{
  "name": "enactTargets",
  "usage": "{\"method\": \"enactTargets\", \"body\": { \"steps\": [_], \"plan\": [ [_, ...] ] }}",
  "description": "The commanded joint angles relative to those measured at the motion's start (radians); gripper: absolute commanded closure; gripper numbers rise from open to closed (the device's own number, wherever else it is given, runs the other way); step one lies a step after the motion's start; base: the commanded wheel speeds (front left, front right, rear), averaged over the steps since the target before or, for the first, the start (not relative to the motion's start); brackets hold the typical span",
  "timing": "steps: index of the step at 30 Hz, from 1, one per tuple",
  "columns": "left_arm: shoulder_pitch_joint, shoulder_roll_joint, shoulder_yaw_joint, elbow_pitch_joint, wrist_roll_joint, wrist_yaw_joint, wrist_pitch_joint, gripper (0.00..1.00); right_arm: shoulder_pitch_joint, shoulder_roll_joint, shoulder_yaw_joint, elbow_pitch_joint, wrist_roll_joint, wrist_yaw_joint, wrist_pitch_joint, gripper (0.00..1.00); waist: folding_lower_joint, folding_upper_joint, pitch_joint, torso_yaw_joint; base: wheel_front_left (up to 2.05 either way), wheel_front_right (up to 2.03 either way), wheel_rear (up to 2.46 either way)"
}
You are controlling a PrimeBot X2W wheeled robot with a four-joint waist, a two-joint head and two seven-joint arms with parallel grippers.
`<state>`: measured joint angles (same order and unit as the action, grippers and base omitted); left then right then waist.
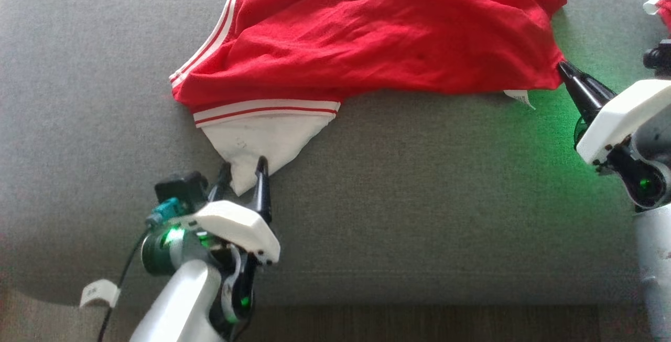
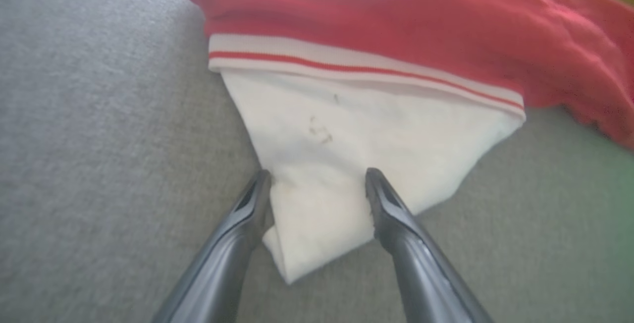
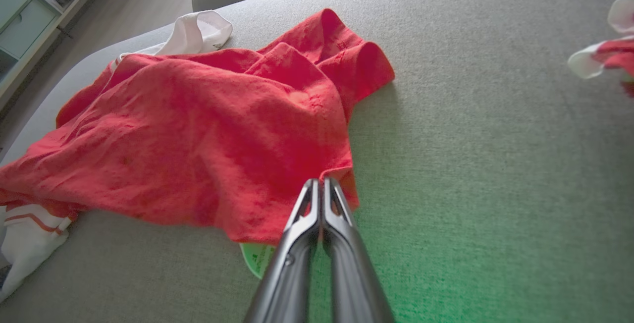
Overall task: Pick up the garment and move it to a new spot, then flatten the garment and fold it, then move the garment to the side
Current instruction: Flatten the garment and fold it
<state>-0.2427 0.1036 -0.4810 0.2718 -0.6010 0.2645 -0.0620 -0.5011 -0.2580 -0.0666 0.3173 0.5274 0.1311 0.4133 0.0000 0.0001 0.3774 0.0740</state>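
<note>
- red knit garment with white striped trim (image 1: 367,43) lies crumpled on grey fabric cushion (image 1: 419,200); far edge cut off in head view
- left gripper (image 1: 243,164): fingers apart, straddling the white corner
- right gripper (image 1: 563,66): fingers together, pinching the red hem

Grey upholstered seat (image 1: 398,216): woven fabric, green glow over its right part. Small red-and-white cloth item (image 3: 602,53): at the seat's right edge. Dark wood floor (image 1: 419,323): below the seat's near edge. Pale drawer cabinet (image 3: 25,21): on the floor past the seat's far side.
</note>
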Motion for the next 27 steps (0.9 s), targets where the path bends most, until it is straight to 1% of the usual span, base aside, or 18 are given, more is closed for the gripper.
{"method": "enactTargets", "body": {
  "steps": [1, 5, 9, 16, 22, 23, 24, 25, 26, 27],
  "plan": [
    [0.058, 0.024, -0.009, -0.027, 0.019, 0.021, 0.034, 0.0, -0.01, -0.01, 0.008, -0.044, -0.005, 0.0, -0.006, 1.0, 0.0, -0.0001, 0.0, 0.0, 0.0, 0.0, 0.0],
    [0.11, 0.068, -0.044, -0.123, 0.066, 0.069, 0.085, 0.0, -0.01, -0.012, 0.004, -0.045, -0.003, 0.0, -0.006, 1.0, 0.0, -0.0001, -0.002, 0.004, 0.0, 0.0, 0.0],
    [0.138, 0.088, -0.059, -0.199, 0.078, 0.086, 0.113, 0.0, -0.011, -0.01, -0.001, -0.049, -0.003, 0.0, -0.008, 1.0, 0.0, -0.0001, -0.003, 0.011, 0.0, 0.0, 0.0],
    [0.105, 0.098, -0.077, -0.199, 0.119, 0.09, 0.093, 0.0, -0.014, -0.002, 0.006, -0.049, -0.002, 0.0, -0.009, 1.0, 0.0, -0.0001, 0.001, 0.012, 0.0, 0.0, 0.0],
    [0.062, 0.12, -0.092, -0.162, 0.197, 0.119, 0.049, 0.0, -0.016, -0.005, 0.007, -0.05, 0.002, 0.0, -0.009, 1.0, 0.0, -0.0001, 0.009, 0.004, 0.0, 0.0, 0.0],
    [0.056, 0.123, -0.096, -0.157, 0.21, 0.123, 0.04, 0.03, -0.015, -0.007, 0.006, -0.05, 0.003, 0.0, -0.009, 1.0, 0.0, -0.0001, 0.009, 0.003, 0.0, 0.0, 0.0],
    [0.05, 0.124, -0.1, -0.152, 0.219, 0.125, 0.034, 0.1, -0.014, -0.008, 0.004, -0.05, 0.003, 0.0, -0.009, 1.0, 0.0, -0.0001, 0.01, 0.003, 0.0, 0.0, 0.0],
    [0.045, 0.127, -0.105, -0.146, 0.23, 0.127, 0.03, 0.29, -0.014, -0.009, 0.002, -0.05, 0.003, 0.0, -0.01, 1.0, 0.0, -0.0001, 0.01, 0.002, 0.0, 0.0, 0.0],
    [0.041, 0.129, -0.11, -0.14, 0.239, 0.129, 0.028, 0.61, -0.013, -0.009, 0.001, -0.049, 0.003, 0.0, -0.01, 1.0, 0.0, -0.0001, 0.009, 0.002, 0.0, 0.0, 0.0],
    [0.033, 0.13, -0.116, -0.134, 0.251, 0.132, 0.021, 1.0, -0.012, -0.01, 0.0, -0.048, 0.003, 0.0, -0.01, 1.0, 0.0, -0.0001, 0.008, 0.001, 0.0, 0.0, 0.0]
  ]
}}
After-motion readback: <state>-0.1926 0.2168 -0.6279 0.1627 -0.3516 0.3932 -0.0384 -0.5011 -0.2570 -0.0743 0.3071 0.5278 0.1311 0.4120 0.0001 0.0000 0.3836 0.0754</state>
